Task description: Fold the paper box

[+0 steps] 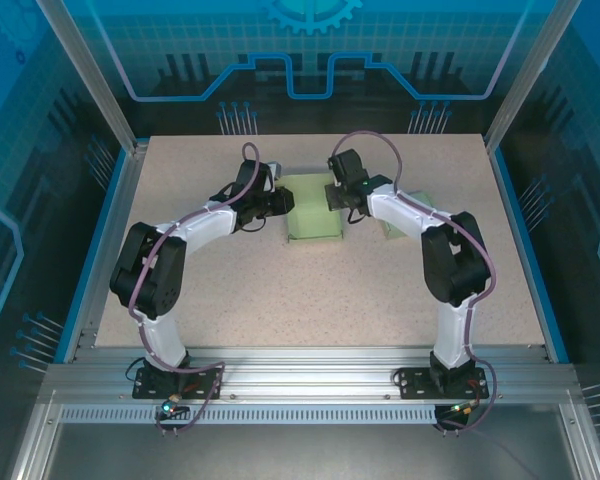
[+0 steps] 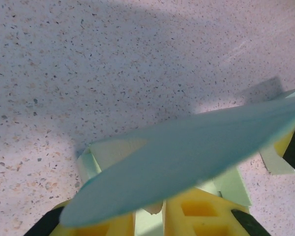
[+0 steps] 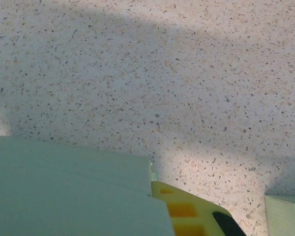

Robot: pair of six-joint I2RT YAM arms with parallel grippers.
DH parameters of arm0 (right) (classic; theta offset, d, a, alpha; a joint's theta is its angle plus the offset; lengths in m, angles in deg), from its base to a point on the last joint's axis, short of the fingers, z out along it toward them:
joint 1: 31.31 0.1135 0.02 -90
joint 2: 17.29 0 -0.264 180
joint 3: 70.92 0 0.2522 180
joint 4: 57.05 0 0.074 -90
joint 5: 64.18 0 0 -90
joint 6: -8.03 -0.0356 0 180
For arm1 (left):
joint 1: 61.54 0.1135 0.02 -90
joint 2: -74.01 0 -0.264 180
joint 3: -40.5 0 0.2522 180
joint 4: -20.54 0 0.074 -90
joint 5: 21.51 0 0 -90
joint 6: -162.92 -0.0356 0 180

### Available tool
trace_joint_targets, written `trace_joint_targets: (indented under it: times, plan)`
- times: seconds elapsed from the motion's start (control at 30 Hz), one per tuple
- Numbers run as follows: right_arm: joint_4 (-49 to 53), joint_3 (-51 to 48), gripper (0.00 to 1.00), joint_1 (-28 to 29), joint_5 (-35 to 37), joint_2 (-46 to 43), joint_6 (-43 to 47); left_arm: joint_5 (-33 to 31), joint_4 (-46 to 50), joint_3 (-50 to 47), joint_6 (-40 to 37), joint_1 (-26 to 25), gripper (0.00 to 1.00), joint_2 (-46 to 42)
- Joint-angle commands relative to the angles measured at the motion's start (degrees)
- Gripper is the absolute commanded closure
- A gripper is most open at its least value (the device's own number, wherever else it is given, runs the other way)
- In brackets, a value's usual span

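Observation:
The pale green paper box [image 1: 313, 208] stands part folded at the back middle of the table, between both arms. My left gripper [image 1: 278, 200] is at its left edge. In the left wrist view a curved flap [image 2: 187, 152] arches over my yellow fingers [image 2: 201, 216], which stand a narrow gap apart with pale paper showing in the gap [image 2: 148, 221]; whether they pinch it is unclear. My right gripper [image 1: 338, 195] is at the box's upper right edge. In the right wrist view a flat panel [image 3: 64, 187] hides one finger and meets the inner side of the other finger [image 3: 187, 211].
A second pale green paper piece [image 1: 392, 228] lies on the speckled table beneath the right forearm, its corner in the right wrist view [image 3: 284, 216]. Aluminium posts and blue walls ring the table [image 1: 230, 300].

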Motion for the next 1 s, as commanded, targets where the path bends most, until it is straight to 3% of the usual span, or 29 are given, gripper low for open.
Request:
trace_joint_targets:
  times: [0.0, 0.47, 0.67, 0.97]
  plan:
    - [-0.3, -2.4, 1.0, 2.7, -0.9, -1.5, -1.6, 5.4, -5.0, -0.4, 3.5, -2.0, 0.8, 0.9]
    - [-12.7, -12.9, 1.0, 4.5, -5.1, -6.0, -8.2, 1.5, -6.9, -5.8, 1.2, -3.5, 0.91, 0.9]
    - [-15.5, -12.8, 1.0, 4.7, -6.5, -6.1, -10.5, -2.4, -13.6, -10.6, -0.2, -5.7, 0.97, -0.2]
    - [-18.0, -10.0, 0.99, 4.8, -7.9, -3.4, -12.6, -8.6, -25.6, -15.6, -2.1, -8.3, 0.98, 2.1]
